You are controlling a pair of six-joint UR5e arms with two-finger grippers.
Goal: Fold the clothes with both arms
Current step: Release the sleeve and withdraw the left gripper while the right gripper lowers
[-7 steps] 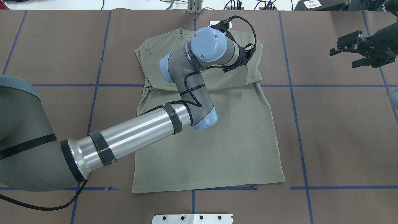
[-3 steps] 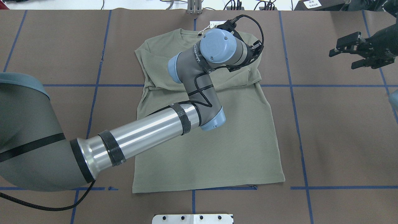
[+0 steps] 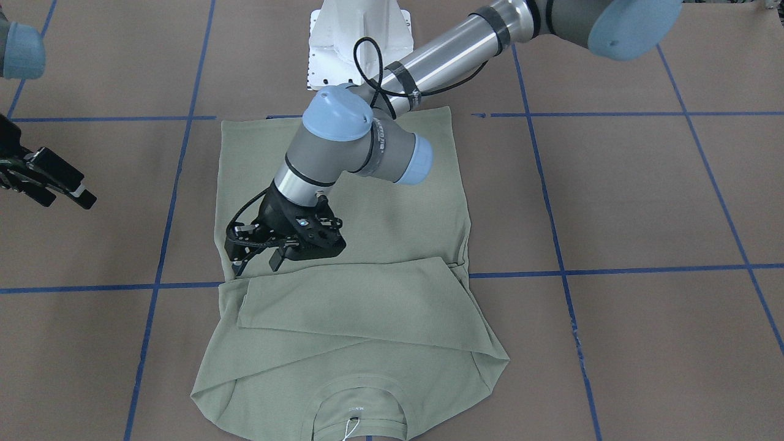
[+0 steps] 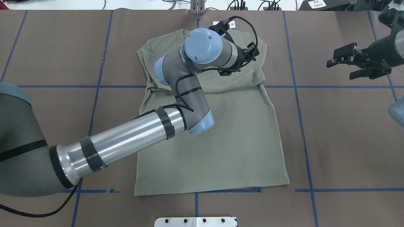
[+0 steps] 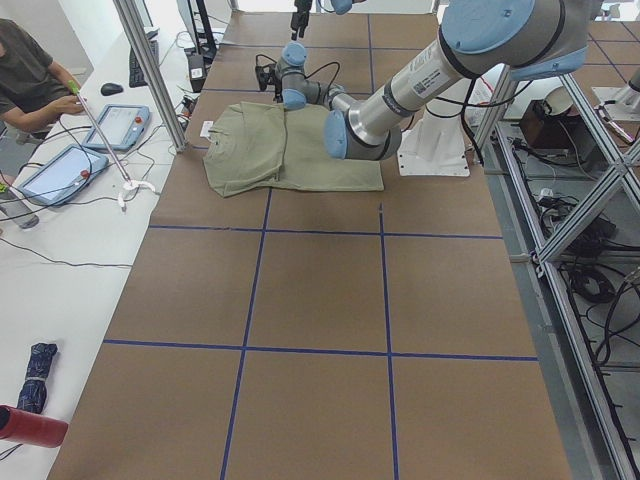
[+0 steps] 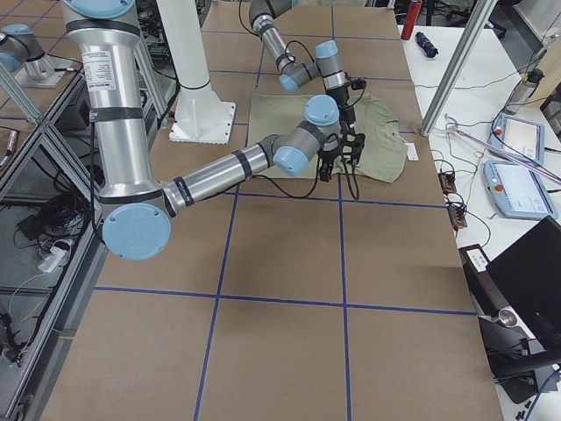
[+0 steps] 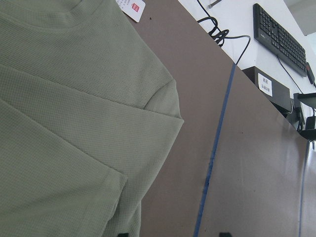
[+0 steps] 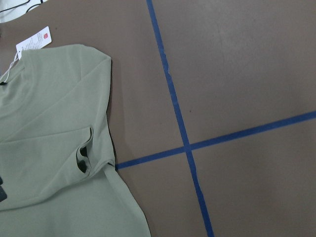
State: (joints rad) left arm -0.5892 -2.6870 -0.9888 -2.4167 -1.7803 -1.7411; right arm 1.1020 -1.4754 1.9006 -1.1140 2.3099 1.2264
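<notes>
Here we go: the sage-green long-sleeved knit shirt (image 4: 217, 148) lies flat in the middle of the brown paper-covered desk (image 4: 347, 142). Its hem is toward the robot and its ribbed crew neck (image 3: 358, 389) is at the far side. The sleeves are tucked in. One folded sleeve (image 3: 355, 306) lies as a band across the chest, and the shoulders come to neat diagonal corners. The white hang tag with its red mark (image 4: 232, 24) sits on the desk just beyond the collar, on its string.

The silver-grey left arm (image 4: 126, 142) reaches across the shirt's body. Its black left gripper (image 3: 256, 263) hangs over the cloth beside the edge of that sleeve band, toward the robot's right side of the shirt. The fingers are spread with nothing between them. The left wrist camera shows the two fingertips apart at the bottom of its view, with the shirt's shoulder corner and bare desk below.

Out wide, the black right gripper (image 4: 341, 63) hovers over bare desk, well apart from the shirt, beyond a blue tape line (image 4: 301, 126). Its jaws stand apart too, and they hold nothing. Its wrist camera looks down on the shirt's shoulder, the tag and a crossing of tape lines.

From the side, a seated person (image 5: 25, 65) is at a white side table with a tablet (image 5: 120, 125).
</notes>
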